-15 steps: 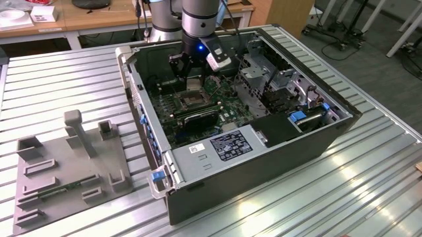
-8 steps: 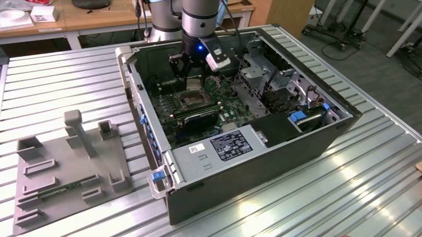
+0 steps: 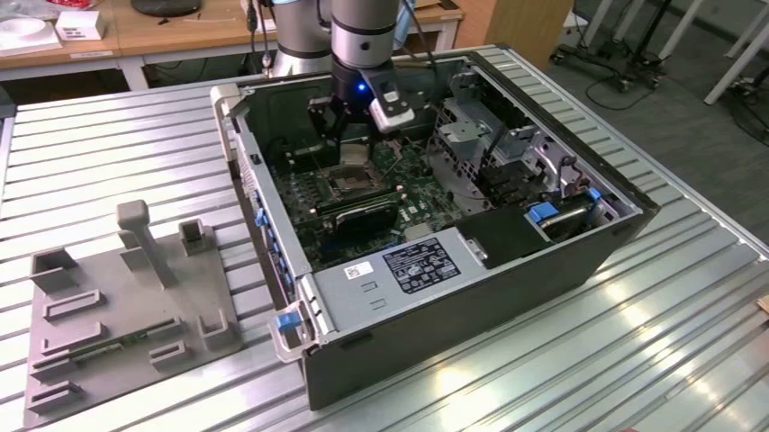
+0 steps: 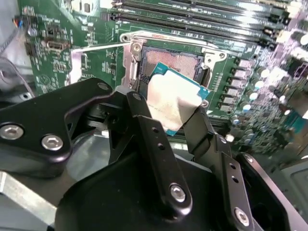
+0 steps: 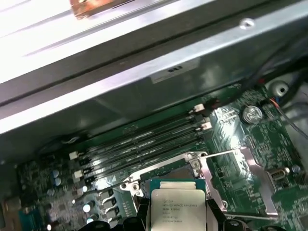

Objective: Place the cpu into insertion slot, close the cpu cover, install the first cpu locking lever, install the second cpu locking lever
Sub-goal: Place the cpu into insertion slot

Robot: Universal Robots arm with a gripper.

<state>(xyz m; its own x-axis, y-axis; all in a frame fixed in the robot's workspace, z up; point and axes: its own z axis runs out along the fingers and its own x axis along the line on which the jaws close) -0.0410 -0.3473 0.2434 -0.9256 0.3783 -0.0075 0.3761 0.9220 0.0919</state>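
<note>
**Chip pinched over the socket**

My claw [image 4: 168, 118] is clamped on the cpu [image 4: 175, 96], gripping two opposite edges. My fingers [image 4: 149, 134] hide the chip's near part. The insertion slot [image 4: 175, 60] lies open just below and beyond my fingertips, half covered by the chip. I cannot tell whether chip and slot touch.
</note>
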